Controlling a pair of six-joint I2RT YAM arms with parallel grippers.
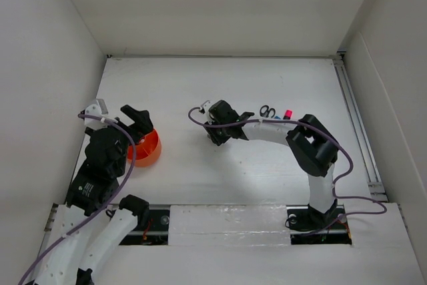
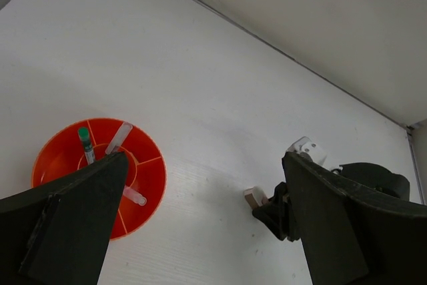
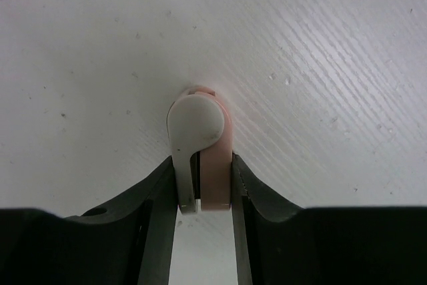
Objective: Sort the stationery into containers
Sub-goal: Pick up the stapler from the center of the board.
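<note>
Eraser (image 3: 200,131), pink with a white sleeve, is pinched tight between the right gripper's (image 1: 217,127) fingers (image 3: 160,198) near the middle of the top view, low at the table (image 1: 233,78). The left gripper (image 2: 205,161) hangs wide open with nothing in it over the orange cup (image 2: 152,188) at centre left, where a few small plastic tubes (image 2: 85,143) lie in its compartments. Scissors (image 1: 267,110) and a pink highlighter (image 1: 288,113) lie close together right of centre.
</note>
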